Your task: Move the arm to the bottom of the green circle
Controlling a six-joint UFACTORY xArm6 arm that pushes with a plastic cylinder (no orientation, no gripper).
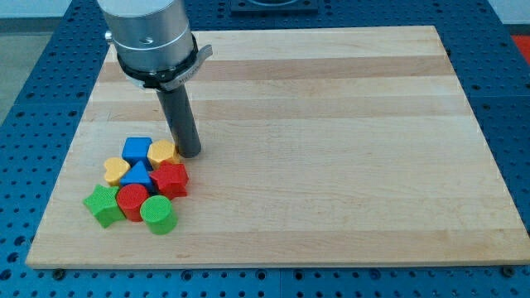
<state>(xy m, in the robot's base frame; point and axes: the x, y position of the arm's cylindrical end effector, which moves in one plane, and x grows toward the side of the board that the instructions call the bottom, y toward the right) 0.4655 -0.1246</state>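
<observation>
The green circle (pixel 157 214) lies at the lower right of a tight cluster of blocks at the view's lower left of the wooden board (pixel 331 149). My tip (pixel 189 153) rests on the board just right of the yellow block (pixel 162 151), at the cluster's upper right, well above the green circle. Also in the cluster are a blue square block (pixel 137 150), a yellow heart (pixel 116 170), a blue triangle (pixel 138 176), a red block (pixel 171 179), a red circle (pixel 132 201) and a green star (pixel 103 204).
The board lies on a blue perforated table (pixel 513 99). The arm's grey cylindrical body (pixel 151 37) hangs over the board's upper left part.
</observation>
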